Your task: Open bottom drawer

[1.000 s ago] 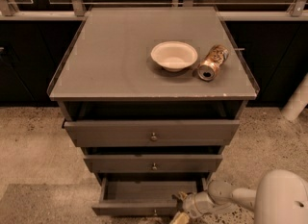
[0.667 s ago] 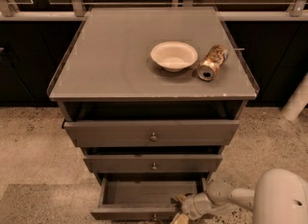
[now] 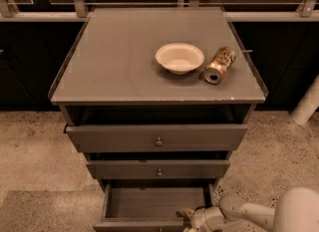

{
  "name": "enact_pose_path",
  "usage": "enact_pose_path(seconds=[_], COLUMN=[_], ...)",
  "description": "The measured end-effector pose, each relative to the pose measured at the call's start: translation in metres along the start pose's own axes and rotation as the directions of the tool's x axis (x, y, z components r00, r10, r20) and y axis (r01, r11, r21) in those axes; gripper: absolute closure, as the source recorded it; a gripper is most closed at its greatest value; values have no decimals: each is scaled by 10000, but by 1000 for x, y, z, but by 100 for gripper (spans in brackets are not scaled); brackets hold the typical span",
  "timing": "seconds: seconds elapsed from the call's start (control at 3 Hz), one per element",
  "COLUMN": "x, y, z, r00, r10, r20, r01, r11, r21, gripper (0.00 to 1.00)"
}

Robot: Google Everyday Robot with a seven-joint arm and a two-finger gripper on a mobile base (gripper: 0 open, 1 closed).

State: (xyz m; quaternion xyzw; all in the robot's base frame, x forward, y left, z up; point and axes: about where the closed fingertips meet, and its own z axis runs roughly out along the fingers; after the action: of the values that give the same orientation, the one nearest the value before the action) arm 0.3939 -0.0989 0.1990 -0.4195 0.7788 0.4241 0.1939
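Observation:
The bottom drawer of the grey cabinet is pulled out toward me, its plain grey box showing and its front at the lower edge of the camera view. My gripper is at the drawer's front right, at the front panel, with the white arm coming in from the lower right. The knob of the bottom drawer is just in view. The mid-sized drawer front and the widest top drawer front stand slightly out above it.
On the cabinet top sit a white bowl and a can lying on its side. A white post stands at the right. Speckled floor lies on both sides; dark cabinets line the back.
The bottom drawer has slid a little further out toward me, and the gripper has moved back with it toward the lower edge.

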Motion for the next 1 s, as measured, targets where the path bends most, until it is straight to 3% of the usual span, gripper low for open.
enact_pose_path(seconds=[0.33, 0.67, 1.0], x=[11, 10, 15], y=[15, 16, 25], z=[-6, -5, -25], r00=[9979, 9976, 9958], r10=[362, 384, 556], r20=[537, 573, 727], r01=[-378, -403, -627], r11=[9989, 9987, 9930], r21=[293, 312, 1000], gripper=[0, 0, 0])
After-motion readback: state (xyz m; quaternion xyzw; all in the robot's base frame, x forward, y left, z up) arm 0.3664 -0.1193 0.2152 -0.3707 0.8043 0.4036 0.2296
